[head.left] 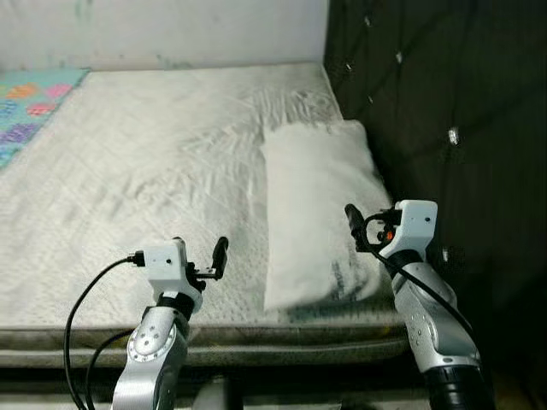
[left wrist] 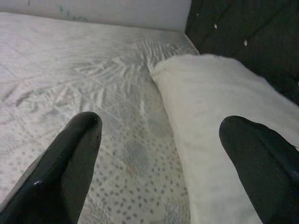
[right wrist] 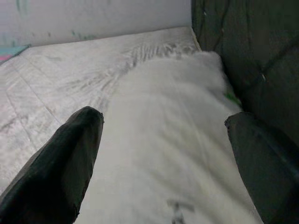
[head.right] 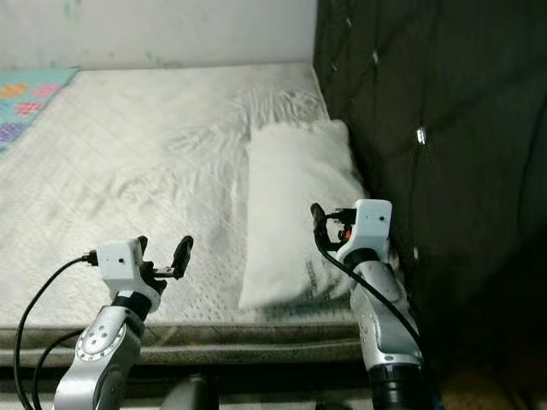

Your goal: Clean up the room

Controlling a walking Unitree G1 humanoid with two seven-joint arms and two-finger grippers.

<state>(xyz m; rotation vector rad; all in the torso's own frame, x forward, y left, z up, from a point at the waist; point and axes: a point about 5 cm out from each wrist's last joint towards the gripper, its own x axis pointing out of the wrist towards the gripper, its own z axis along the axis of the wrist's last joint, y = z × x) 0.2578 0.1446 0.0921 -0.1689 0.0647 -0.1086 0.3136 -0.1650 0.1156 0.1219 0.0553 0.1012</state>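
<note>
White pillow [head.left: 318, 205] beside dark headboard [head.left: 444, 128], near end shadowed, both grippers' fingers [left wrist: 70, 158] apart, empty.

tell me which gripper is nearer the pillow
Right. The right gripper hovers over the pillow near its front end, jaws open. The left gripper is off to the pillow's left, above the mattress, jaws also open.
</note>
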